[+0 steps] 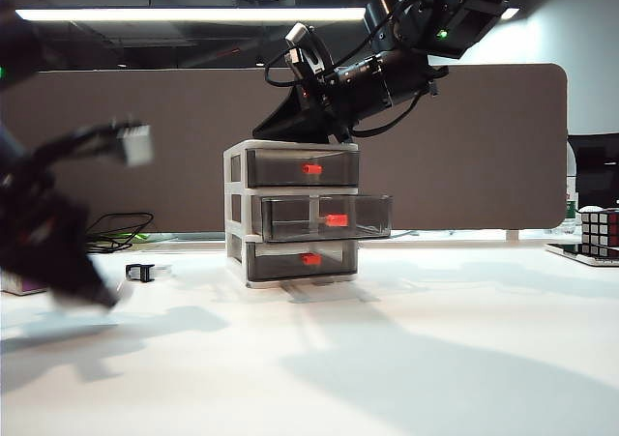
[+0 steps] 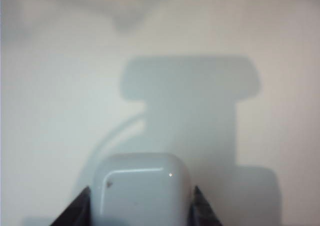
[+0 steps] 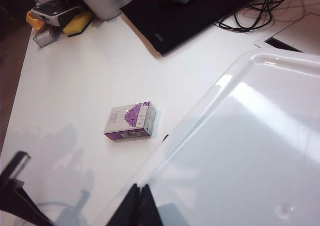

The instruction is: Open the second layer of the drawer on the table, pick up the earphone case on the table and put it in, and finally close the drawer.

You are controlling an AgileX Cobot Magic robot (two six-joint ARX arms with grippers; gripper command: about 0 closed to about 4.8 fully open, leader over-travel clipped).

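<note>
Left wrist view: the left gripper point(image 2: 141, 206) clasps the smooth white rounded earphone case point(image 2: 142, 188) above the plain white table point(image 2: 60, 110). Across it, the right gripper point(image 3: 139, 206), fingers pressed together, rests atop the white-framed drawer cabinet point(image 1: 235, 199), whose smoky grey middle drawer point(image 1: 327, 218) stands pulled out.

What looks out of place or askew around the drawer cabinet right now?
Nothing does. The smoky grey middle drawer sticks out open, as intended; the left gripper holds the smooth white earphone case, and the right gripper rests shut on the white-framed cabinet.
</note>
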